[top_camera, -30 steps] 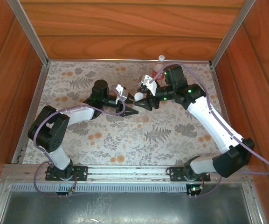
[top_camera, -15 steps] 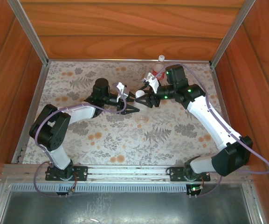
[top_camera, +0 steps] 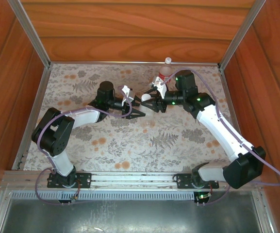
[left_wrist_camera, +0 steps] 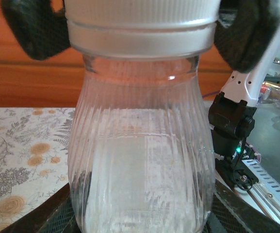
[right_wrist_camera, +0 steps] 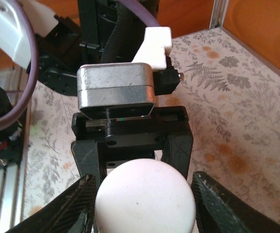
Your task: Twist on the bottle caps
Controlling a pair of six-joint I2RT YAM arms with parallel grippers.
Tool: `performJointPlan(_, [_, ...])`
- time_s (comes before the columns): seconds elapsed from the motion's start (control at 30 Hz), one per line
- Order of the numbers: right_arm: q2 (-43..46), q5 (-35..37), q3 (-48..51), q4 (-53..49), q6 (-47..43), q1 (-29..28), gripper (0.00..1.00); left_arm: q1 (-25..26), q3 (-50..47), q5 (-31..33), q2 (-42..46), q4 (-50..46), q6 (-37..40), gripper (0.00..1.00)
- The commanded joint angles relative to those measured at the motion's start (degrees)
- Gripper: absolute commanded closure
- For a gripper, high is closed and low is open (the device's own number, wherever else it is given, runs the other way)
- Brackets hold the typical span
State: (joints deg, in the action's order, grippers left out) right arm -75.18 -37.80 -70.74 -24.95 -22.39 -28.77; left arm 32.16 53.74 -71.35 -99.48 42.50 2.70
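Wood-panelled walls (top_camera: 130, 34) box in a table spread with a flowered cloth (top_camera: 106, 141), and my two arms meet over its far middle. My left gripper (top_camera: 140, 113) is clamped on the middle of the clear ribbed bottle (left_wrist_camera: 140, 160), the one with the pale label, and holds it upright. From the left wrist its dark fingers (left_wrist_camera: 64, 216) press in on both sides of the mid-body.

My right gripper (top_camera: 152, 100) comes in from the right at the top of that bottle. Its pads (left_wrist_camera: 38, 34) sit against either side of the white cap (right_wrist_camera: 144, 194), so I judge it closed on the cap. The cap sits level on the neck, but I cannot tell how far down the thread it has gone.

The red-label bottle (top_camera: 164, 74) stands apart at the far edge of the cloth, just beyond my right wrist, and appears to have a white cap on it.

I take the step in hand to be tightening this cap. Next, my right wrist should turn while my left hand keeps the bottle from spinning. The grip on the cap must be firm and centred, or the pads will slip.
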Motion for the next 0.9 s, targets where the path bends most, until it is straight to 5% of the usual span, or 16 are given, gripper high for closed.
performJointPlan(0.0, [0.22, -1.05, 0.08, 1.18, 0.81, 0.47, 0.52, 0.24, 0.49, -1.47, -0.85, 1.53, -0.08, 0.44])
performJointPlan(0.17, [-0.45, -1.02, -0.06, 1.97, 2.71, 0.47, 0.7, 0.14, -0.14, 0.15, -0.88, 1.4, 0.77, 0.45])
performJointPlan(0.37, [-1.61, 9.04, 0.95, 7.58, 14.56, 0.31, 0.99, -0.19, -1.98, 17.29, -0.17, 1.35, 5.62, 0.45])
performJointPlan(0.5, [-1.38, 20.41, 4.76, 15.52, 22.14, -2.04, 1.0, 0.09, -1.4, 33.06, -1.18, 1.27, 7.72, 0.45])
performJointPlan(0.63, [-3.3, 41.83, 6.33, 19.03, 26.43, -7.99, 1.0, 1.34, -1.4, 48.38, -1.79, 1.27, 11.14, 0.45])
performJointPlan(0.7, [-4.47, 52.63, 6.27, 20.16, 26.31, -11.4, 1.0, 1.88, -1.59, 54.24, -1.63, 1.27, 12.53, 0.45])
performJointPlan(0.77, [-4.45, 55.8, 6.32, 21.76, 26.11, -12.61, 0.98, 1.94, -2.12, 56.25, -0.86, 1.29, 13.27, 0.45])
performJointPlan(0.8, [-3.78, 54.78, 6.55, 22.57, 26.61, -12.43, 0.92, 1.91, -2.46, 56.09, -0.31, 1.26, 13.45, 0.45])
performJointPlan(0.87, [-2.8, 49.11, 6.33, 22.69, 25.38, -11.0, 0.61, 1.47, -3.31, 53.26, 0.46, 1.27, 13.64, 0.45])
